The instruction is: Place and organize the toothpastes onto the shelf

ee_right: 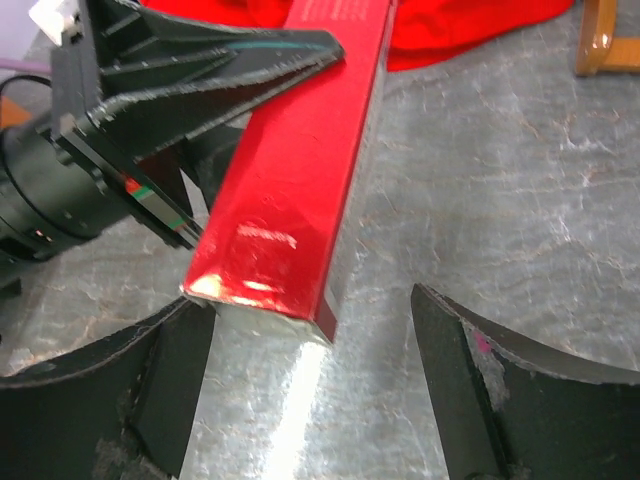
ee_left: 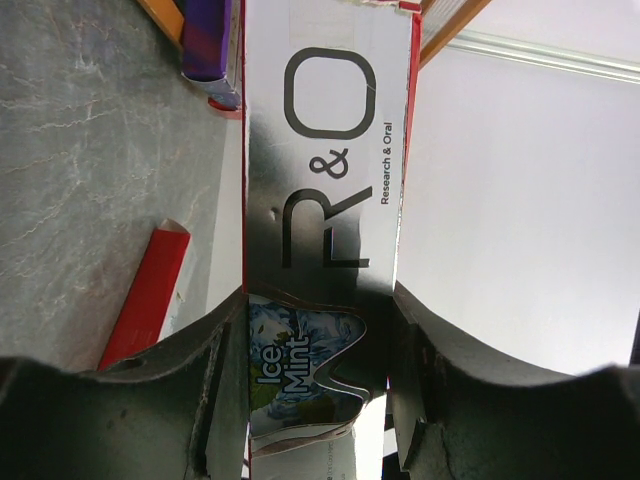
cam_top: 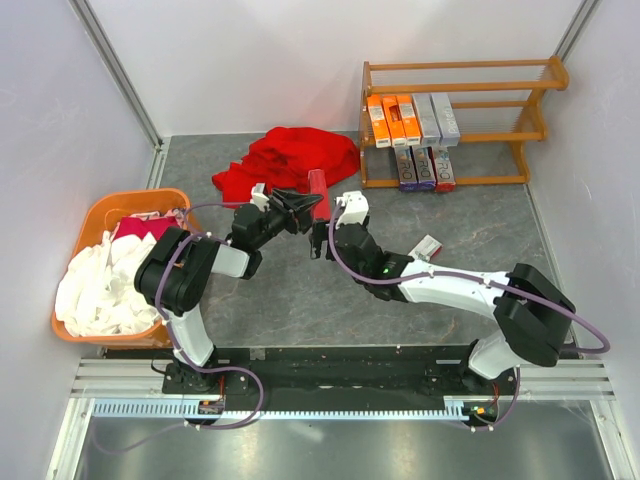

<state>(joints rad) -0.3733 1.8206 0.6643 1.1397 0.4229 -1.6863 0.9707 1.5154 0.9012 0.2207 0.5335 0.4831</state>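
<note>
left tool (ee_left: 318, 340) clamped on toothpaste box (ee_left: 325, 150) | right tool (ee_right: 312, 330) wide, straddling its end

1. Orange toothpaste boxes (cam_top: 393, 120): three, on the middle tier.
2. Plain silver-grey boxes (cam_top: 436, 118): two, on the same tier.
3. Dark purple boxes (cam_top: 406, 168): two, on the lowest tier.
4. Red box (cam_top: 444, 170): one, on the lowest tier.
5. Boxes off the shelf: two, namely one red-and-silver box (ee_left: 325, 200) and one silver box (cam_top: 428, 247) lying on the surface (cam_top: 300, 290). Ten boxes altogether.
6. Shelf (cam_top: 460, 68): one, with three tiers.
7. Red cloth (cam_top: 290, 158): one.
8. Orange basket (cam_top: 90, 215): one; the white cloths (cam_top: 100, 280) in it are too bunched to count.
9. Robot arms (cam_top: 185, 280): two, with one left hand (ee_left: 318, 295) and one right hand (ee_right: 310, 295).
</note>
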